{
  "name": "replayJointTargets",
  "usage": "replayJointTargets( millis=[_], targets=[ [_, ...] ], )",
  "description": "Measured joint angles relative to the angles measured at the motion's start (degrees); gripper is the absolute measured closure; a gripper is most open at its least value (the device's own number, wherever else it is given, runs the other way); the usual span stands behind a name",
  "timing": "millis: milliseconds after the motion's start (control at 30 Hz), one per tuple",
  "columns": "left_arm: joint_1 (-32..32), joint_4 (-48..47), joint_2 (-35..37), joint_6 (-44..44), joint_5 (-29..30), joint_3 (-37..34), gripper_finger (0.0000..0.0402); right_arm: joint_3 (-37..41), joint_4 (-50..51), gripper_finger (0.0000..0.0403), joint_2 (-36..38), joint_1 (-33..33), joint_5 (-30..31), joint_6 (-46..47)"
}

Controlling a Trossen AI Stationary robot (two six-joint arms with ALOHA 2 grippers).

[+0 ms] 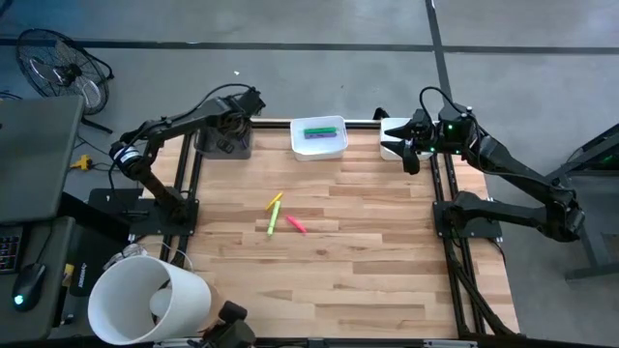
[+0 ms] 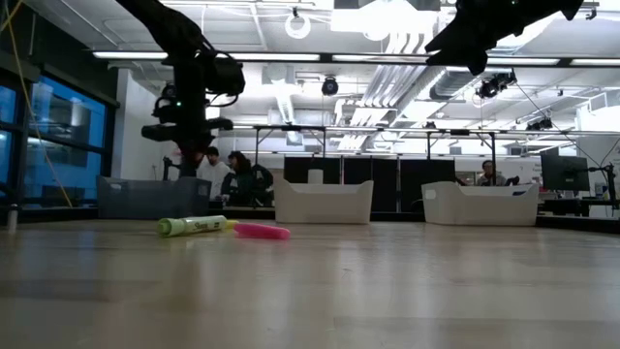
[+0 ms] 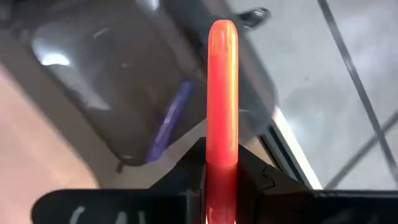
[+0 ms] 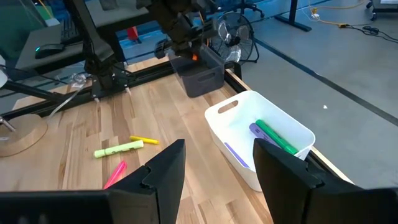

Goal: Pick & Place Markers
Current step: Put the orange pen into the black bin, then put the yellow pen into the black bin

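My left gripper [image 3: 222, 167] is shut on an orange-red marker [image 3: 222, 87] above the dark grey bin [image 1: 222, 138] at the table's far left; a purple marker [image 3: 169, 121] lies inside that bin. My right gripper [image 4: 214, 168] is open and hovers at the far right, near a white tray [image 1: 395, 137]. The middle white tray [image 4: 217, 124] holds a green marker [image 4: 277, 137] and purple ones [image 4: 258, 129]. A yellow marker [image 1: 275, 201], a yellow-green marker [image 1: 272, 221] and a pink marker [image 1: 295, 224] lie flat on the table's middle. My left gripper pinches the orange-red marker between its two fingers, at the stretch near one end [image 3: 222, 149]. The marker runs along the fingers and sticks out ahead of them. It is lifted clear, with its free end [image 3: 222, 31] over the grey bin.
A large white lampshade lies at the near left corner. Black frame rails [image 1: 450, 222] run along both table sides. The wooden table top [image 1: 368, 271] is bare toward the near edge. People sit in the room beyond [image 2: 237, 174].
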State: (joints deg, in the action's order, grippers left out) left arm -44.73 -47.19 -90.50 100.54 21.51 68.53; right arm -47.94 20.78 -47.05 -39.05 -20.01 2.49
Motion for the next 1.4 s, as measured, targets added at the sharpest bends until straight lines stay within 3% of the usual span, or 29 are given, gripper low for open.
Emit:
replayJointTargets(
  millis=[233,600,767,1133,1267,1400],
  targets=[
    [0.0,-1.3,-0.1,12.1,0.0,-3.2,0.0364,0.0,0.0,0.0224,0.0,0.0,0.0,1.0],
    [-0.2,1.4,-0.1,14.0,0.8,-7.0,0.0364,0.0,0.2,0.0224,0.0,0.1,-0.1,1.1],
    [-1.1,1.3,-0.1,11.9,1.2,-7.5,0.035,0.0,0.5,0.0224,0.0,0.1,-0.1,1.3],
    [-1.0,2.3,-0.1,10.2,2.0,-7.5,0.0248,0.0,0.7,0.0224,0.0,0.1,-0.1,1.5],
    [-1.0,4.3,-0.1,7.5,2.1,-7.5,0.0239,0.0,1.0,0.0224,0.0,0.1,-0.1,1.6],
    [-1.0,8.1,0.0,-1.2,1.6,-7.5,0.0239,0.0,1.0,0.0224,0.0,0.1,-0.1,2.1]
  ],
)
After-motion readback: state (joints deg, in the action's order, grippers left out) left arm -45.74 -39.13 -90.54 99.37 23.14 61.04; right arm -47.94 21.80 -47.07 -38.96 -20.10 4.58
